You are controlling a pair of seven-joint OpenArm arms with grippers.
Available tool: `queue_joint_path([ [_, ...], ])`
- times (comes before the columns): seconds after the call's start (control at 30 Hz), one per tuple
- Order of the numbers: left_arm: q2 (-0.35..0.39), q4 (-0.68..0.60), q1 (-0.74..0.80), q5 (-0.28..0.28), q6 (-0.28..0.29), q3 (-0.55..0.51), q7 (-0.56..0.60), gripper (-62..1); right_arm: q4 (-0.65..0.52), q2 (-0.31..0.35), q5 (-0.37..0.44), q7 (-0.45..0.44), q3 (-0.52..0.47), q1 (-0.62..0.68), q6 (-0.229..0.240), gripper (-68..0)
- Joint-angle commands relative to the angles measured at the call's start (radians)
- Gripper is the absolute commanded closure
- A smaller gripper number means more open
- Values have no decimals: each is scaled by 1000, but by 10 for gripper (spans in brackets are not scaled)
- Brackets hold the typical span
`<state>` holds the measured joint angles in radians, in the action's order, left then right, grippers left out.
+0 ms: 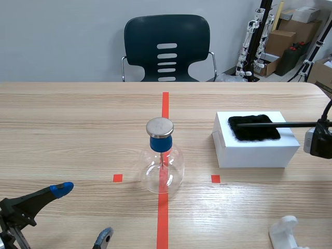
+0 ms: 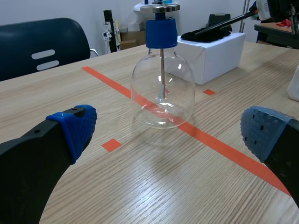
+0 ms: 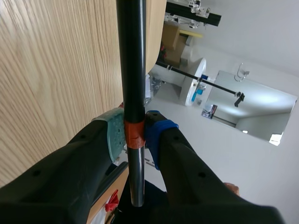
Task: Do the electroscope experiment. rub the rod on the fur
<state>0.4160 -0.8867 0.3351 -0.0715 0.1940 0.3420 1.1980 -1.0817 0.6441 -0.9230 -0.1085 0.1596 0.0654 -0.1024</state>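
In the scene view, a thin black rod (image 1: 275, 124) comes in from the right and lies across a patch of black fur (image 1: 254, 135). The fur sits on top of a white box (image 1: 257, 154) on the counter (image 1: 78, 129). The tip of the rod looks to rest on the fur. A round glass bottle (image 1: 162, 168) with a blue neck and a shiny metal cap (image 1: 160, 127) stands in the middle, well apart from the box. The left hand (image 1: 83, 213) sits low at the near edge. In the left wrist view, that hand is wide open and holds nothing. The bottle stands ahead of it, and the box with the fur and rod is further back. In the right wrist view, the right hand (image 3: 134, 140) is closed tight on the rod, one pad on each side, right by an orange-red band on it. To rub well, the right hand should likely slide the rod back and forth along the fur and press down only lightly. Too hard a push could shove the box. The grip should be firm so the rod does not slip or twist, and the rod should not touch the metal cap yet.
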Motion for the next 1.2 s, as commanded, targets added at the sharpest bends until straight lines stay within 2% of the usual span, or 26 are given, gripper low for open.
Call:
queue_joint_path([
  [0.0,0,-9,0,3,2,-2,14,-623,6,78,23,11,-8,-9,-8,-15],
  [0.1,0,-9,0,2,2,-2,13,-623,47,130,66,-15,-8,-7,-9,-15],
  [0.2,0,-9,0,2,2,-2,14,-623,65,148,72,-29,-8,-11,-9,-15],
  [0.53,0,-9,0,2,2,-2,13,-623,-5,14,-30,-28,-7,-32,-8,-15],
  [0.67,0,-9,0,2,2,-2,13,-623,-9,20,-33,-9,-1,-32,-8,-15],
  [0.8,0,-9,0,2,2,-2,14,-623,26,77,7,-3,-1,-26,-8,-15],
  [0.93,0,-9,0,2,2,-2,13,-623,70,107,11,-6,-1,-27,-8,-15],
  [1.03,0,-9,0,2,2,-2,13,-623,71,92,-3,-18,-1,-28,-9,-15],
  [1.17,0,-9,0,3,2,-2,13,-623,40,22,-60,-17,-1,-32,-9,-15],
])
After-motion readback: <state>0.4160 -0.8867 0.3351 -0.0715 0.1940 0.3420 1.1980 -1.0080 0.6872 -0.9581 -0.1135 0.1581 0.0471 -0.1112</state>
